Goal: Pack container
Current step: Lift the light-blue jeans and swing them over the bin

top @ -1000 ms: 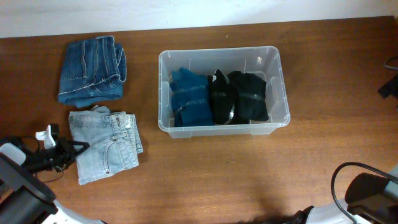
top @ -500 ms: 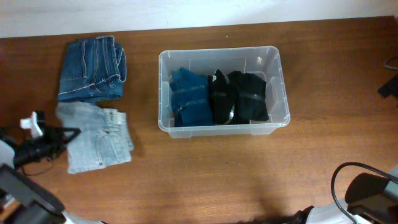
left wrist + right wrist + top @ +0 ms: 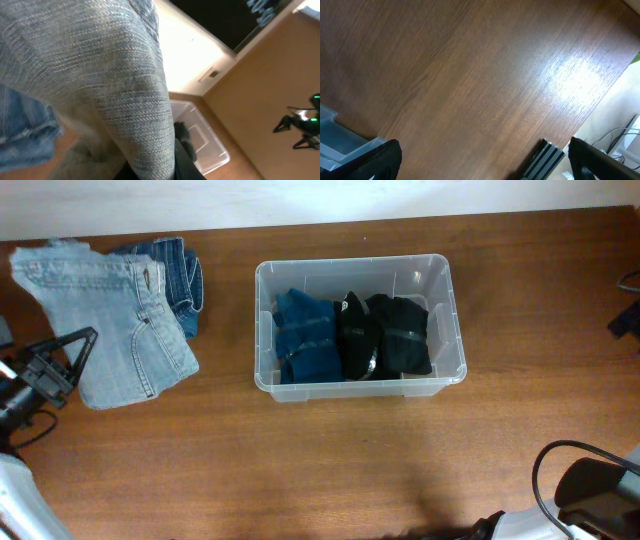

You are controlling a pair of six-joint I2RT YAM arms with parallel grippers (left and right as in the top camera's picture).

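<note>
The clear plastic container [image 3: 444,290] stands mid-table holding a blue folded garment [image 3: 305,335] and two black ones [image 3: 385,335]. My left gripper [image 3: 72,358] is shut on a pair of light-blue jeans [image 3: 120,320], which hang folded at the far left and cover part of the dark-blue jeans [image 3: 180,275]. In the left wrist view the light denim [image 3: 110,75] fills the frame, pinched at the gripper [image 3: 150,170], with the container [image 3: 212,147] beyond. My right gripper [image 3: 487,165] stands open over bare wood, its fingers [image 3: 377,160] beside a corner of the container [image 3: 335,135].
The table [image 3: 330,460] is brown wood. An aluminium rail [image 3: 547,160] and cables lie past the table edge near my right gripper. Part of the right arm [image 3: 590,485] sits at the front right corner. Another black device [image 3: 625,315] is at the right edge.
My left gripper has lifted the light-blue jeans off the table and carried them back and left. They are still folded and now overlap the dark-blue jeans. The right arm has not moved.
</note>
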